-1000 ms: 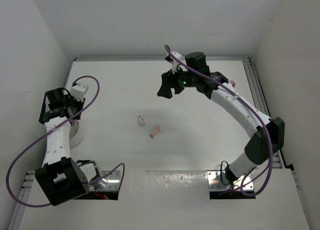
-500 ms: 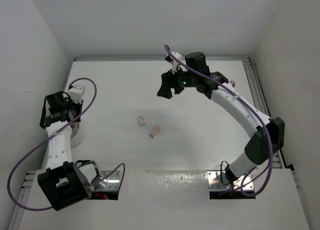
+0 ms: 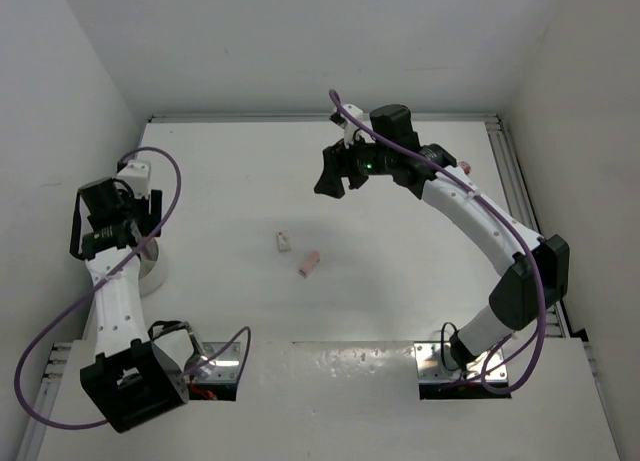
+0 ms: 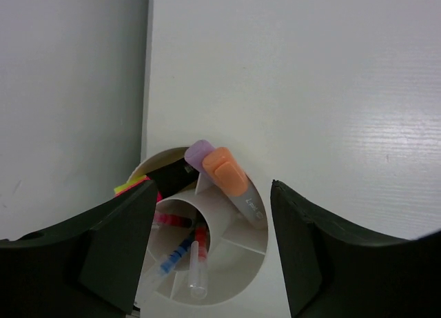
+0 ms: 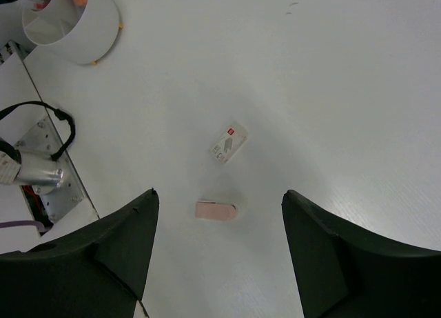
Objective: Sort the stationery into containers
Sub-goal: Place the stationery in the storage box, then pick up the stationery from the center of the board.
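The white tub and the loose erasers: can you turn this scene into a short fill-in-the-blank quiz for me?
1. The marker leaning in the white tub has an ___ cap.
2. Beside the whitish eraser on the table lies a second eraser, coloured ___.
3. The tub stands on the robot's ___ side.
4. The right fingers are spread apart, holding ___.
Missing words: orange; pink; left; nothing.

Lab test cell: plain white walls (image 3: 300, 41), white table (image 3: 240, 181), aluminium rails (image 3: 503, 156).
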Controlling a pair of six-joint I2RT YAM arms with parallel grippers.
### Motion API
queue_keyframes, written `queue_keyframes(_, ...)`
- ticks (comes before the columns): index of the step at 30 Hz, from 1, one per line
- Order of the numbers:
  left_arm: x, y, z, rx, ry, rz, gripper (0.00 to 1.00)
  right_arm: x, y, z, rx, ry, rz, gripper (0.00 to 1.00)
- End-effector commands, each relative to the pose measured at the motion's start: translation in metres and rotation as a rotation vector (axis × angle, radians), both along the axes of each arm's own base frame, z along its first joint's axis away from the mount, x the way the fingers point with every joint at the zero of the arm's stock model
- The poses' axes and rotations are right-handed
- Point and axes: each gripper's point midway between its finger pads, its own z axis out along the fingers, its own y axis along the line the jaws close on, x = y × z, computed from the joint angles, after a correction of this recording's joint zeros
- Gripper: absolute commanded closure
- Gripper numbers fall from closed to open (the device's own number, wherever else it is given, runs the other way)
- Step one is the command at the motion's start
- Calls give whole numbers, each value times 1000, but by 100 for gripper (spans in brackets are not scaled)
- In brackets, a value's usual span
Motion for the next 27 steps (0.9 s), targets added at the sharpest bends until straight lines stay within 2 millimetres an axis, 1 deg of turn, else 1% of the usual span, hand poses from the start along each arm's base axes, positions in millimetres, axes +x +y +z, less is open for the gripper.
queue_keyframes(1, 1, 8, 39, 16, -107, 56, 27, -1, 0, 10, 31, -22, 12, 28)
queue_keyframes(4, -7, 7, 62, 7, -158, 92, 29, -2, -4, 6, 25, -21, 17, 29)
queue_keyframes(7, -9, -1, 69, -30, -146, 77, 30, -1, -9, 3, 12, -29, 18, 29)
queue_keyframes(8, -10, -6, 67, -50, -107, 49, 31, 0, -14, -1, -2, -31, 19, 29)
queue_keyframes(9, -6, -20, 65, -92, -90, -32, 32, 1, -16, -3, -10, -36, 25, 30)
queue_keyframes(10, -13, -31, 52, -109, -7, -117, 34, 2, -20, -9, -36, -53, 49, 32)
queue_keyframes(11, -6, -51, 55, -171, 2, -246, 36, -1, -24, -16, -61, -43, 65, 34)
queue_keyframes(12, -8, -62, 51, -200, 30, -314, 36, -3, -27, -22, -90, -50, 94, 37)
queue_keyframes(13, -14, -72, 45, -222, 77, -386, 36, -4, -29, -30, -128, -68, 131, 42)
queue_keyframes(14, -10, -86, 48, -272, 67, -468, 35, -11, -34, -41, -156, -34, 155, 44)
queue_keyframes(16, -11, -100, 47, -289, 82, -537, 35, -21, -40, -58, -207, -8, 200, 49)
queue_keyframes(18, -7, -104, 49, -280, 73, -553, 35, -27, -47, -71, -236, 17, 216, 50)
queue_keyframes(21, -5, -110, 54, -268, 55, -564, 32, -36, -54, -84, -273, 29, 250, 49)
queue_keyframes(22, -6, -113, 54, -269, 58, -573, 32, -36, -56, -89, -285, 37, 245, 46)
queue_keyframes(23, -5, -114, 54, -270, 60, -577, 31, -35, -60, -94, -305, 42, 232, 44)
queue_keyframes(24, -5, -119, 52, -271, 69, -589, 31, -27, -63, -95, -306, 41, 188, 41)
queue_keyframes(25, -5, -119, 52, -266, 71, -587, 31, -21, -68, -101, -320, 56, 144, 37)
queue_keyframes(26, -5, -120, 53, -261, 71, -593, 31, -6, -84, -105, -339, 75, 44, 35)
queue_keyframes(27, -4, -124, 53, -249, 72, -605, 31, 7, -92, -106, -347, 67, -20, 34)
